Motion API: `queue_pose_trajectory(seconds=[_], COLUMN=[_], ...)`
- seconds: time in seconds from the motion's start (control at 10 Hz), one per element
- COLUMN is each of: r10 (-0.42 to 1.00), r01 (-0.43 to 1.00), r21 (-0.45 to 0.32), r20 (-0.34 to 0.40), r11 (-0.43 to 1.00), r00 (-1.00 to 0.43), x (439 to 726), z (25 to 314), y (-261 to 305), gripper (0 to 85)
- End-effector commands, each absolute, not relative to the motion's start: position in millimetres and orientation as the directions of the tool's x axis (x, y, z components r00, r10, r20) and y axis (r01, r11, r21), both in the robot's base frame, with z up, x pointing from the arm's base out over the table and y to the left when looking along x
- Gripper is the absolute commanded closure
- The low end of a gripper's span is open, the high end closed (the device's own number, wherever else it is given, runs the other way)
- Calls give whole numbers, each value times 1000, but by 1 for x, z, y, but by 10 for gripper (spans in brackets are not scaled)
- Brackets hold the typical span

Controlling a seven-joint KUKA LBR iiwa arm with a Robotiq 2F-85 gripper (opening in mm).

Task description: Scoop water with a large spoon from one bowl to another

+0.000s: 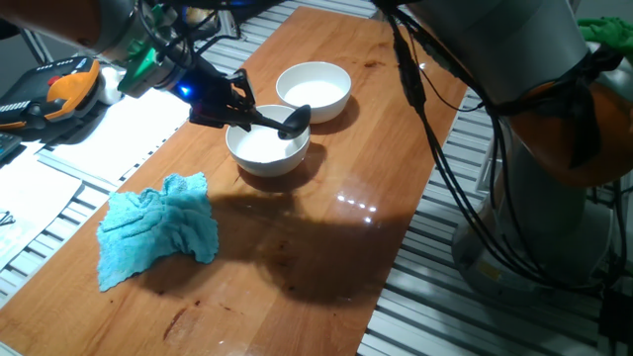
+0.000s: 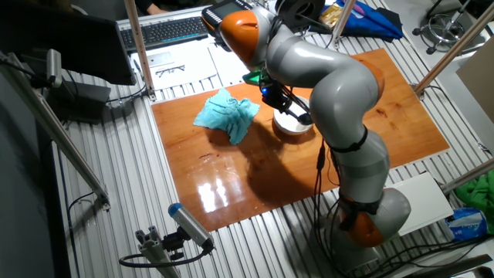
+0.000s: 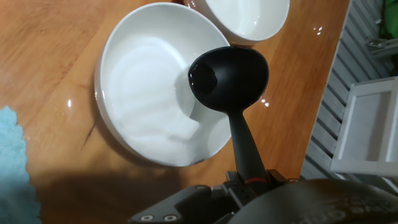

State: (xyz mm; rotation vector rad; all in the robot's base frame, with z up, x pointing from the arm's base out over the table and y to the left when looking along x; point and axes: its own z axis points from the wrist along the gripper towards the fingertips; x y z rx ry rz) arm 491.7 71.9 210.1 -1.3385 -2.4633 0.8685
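Two white bowls stand on the wooden table, the nearer bowl (image 1: 265,150) (image 3: 146,93) and the farther bowl (image 1: 315,89) (image 3: 249,15). The large spoon (image 1: 294,121) (image 3: 229,76) is a black ladle. Its scoop hangs tipped above the nearer bowl's rim, on the side facing the farther bowl. My gripper (image 1: 235,107) (image 2: 279,97) (image 3: 249,185) is shut on the ladle's handle. Water shows only as a faint outline in the nearer bowl and a small glint (image 3: 202,74) in the scoop. In the other fixed view my arm hides most of the bowls.
A crumpled blue cloth (image 1: 158,229) (image 2: 226,113) lies on the table left of the bowls. The wooden table (image 1: 326,247) ends at metal slats on the right. Papers and a keyboard lie beyond the left edge.
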Motion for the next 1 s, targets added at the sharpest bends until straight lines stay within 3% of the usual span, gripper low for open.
queue_pose_trajectory(seconds=[0.0,0.9], r10=[817,805], r01=[689,646], r21=[-594,-641], r20=[-90,-75], r11=[414,414], r00=[-569,-589], x=[492,493], z=[210,209], y=[72,73], gripper=[850,850])
